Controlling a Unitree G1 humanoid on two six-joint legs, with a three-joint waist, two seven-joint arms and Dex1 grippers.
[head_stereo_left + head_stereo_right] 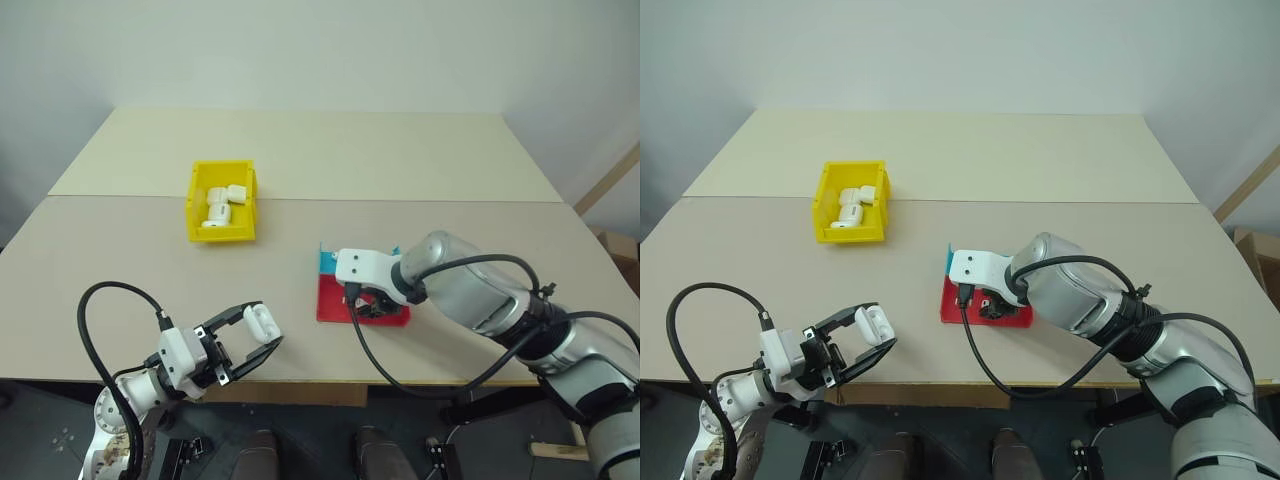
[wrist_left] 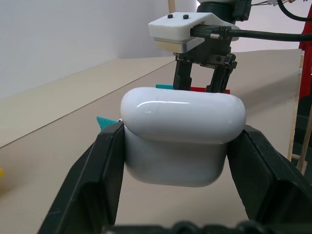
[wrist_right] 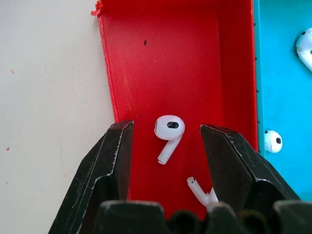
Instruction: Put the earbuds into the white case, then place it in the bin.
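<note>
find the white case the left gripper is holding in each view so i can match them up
Left eye view: the white case sits low and left of centre, between the left gripper's fingers.
Right eye view: the same, low on the left.
Left wrist view: centre of the picture, clamped between the two fingers.
Right wrist view: no case here, just earbuds on red and blue.
Shared landmark: the red-and-blue tray.

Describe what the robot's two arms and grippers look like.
Both arms are silver-grey rounded shells with black joint bands. Each wrist carries a white block and a looping black cable. The left gripper and the right gripper each have two black, wedge-shaped fingers.
</note>
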